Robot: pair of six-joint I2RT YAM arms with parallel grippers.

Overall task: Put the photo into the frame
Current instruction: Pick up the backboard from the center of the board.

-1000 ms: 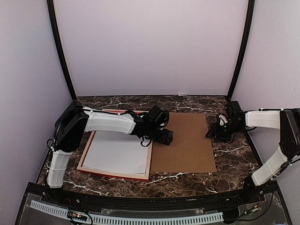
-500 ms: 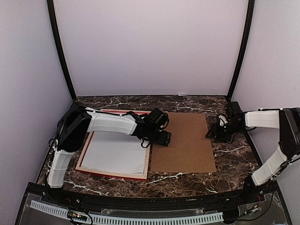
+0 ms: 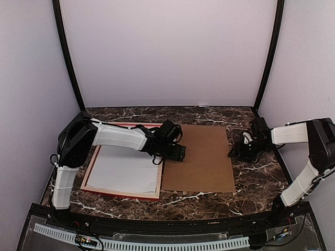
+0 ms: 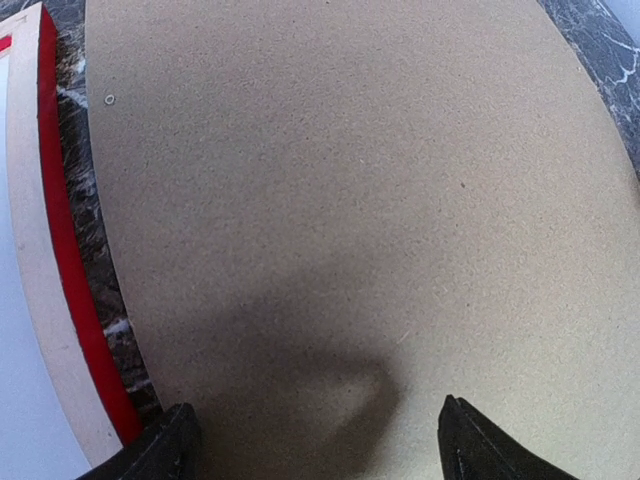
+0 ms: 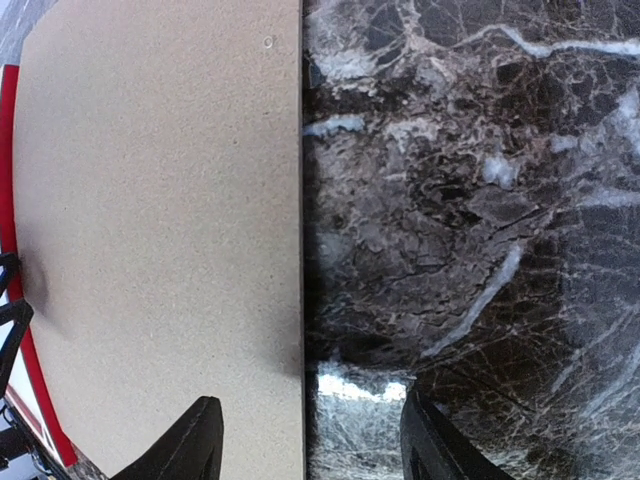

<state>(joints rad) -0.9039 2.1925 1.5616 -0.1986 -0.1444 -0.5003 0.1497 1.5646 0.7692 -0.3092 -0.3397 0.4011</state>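
The frame [image 3: 160,178] lies back up at the left, pale wood with a red edge [image 4: 72,290], and a white sheet [image 3: 123,172] fills it. The photo's print is hidden. A brown backing board [image 3: 201,162] lies flat beside the frame, its left edge a narrow gap away from the frame's right rail. My left gripper [image 3: 178,153] hangs low over the board's left part [image 4: 350,180], open [image 4: 317,425], nothing between its fingers. My right gripper [image 3: 238,151] stands open [image 5: 310,425] astride the board's right edge [image 5: 296,250], one finger over the board and one over the marble.
The dark marble table [image 3: 261,178] runs to black posts and pale walls at the back and sides. A black rail [image 3: 157,225] borders the near edge. The left arm's white links [image 3: 118,137] cross above the frame's back rail.
The board and the frame have both slid left, and my left gripper has moved left with them. My right gripper has not followed the board's right edge leftward.
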